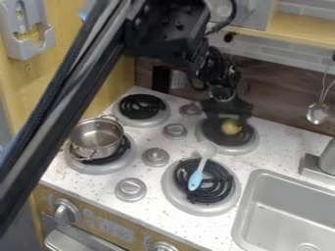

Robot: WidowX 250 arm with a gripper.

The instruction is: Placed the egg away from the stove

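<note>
Over the back right burner of the stove hangs my gripper, pointing down. The egg, yellowish and rounded, shows directly below the gripper, against the dark coil of that burner. Part of the egg's upper side is hidden by the gripper. Whether the egg is held or rests on the coil, I cannot tell.
A metal pot sits on the front left burner. A spoon with a light blue handle lies across the front right burner. The sink is at the right, near the faucet base. A ladle hangs at the wall.
</note>
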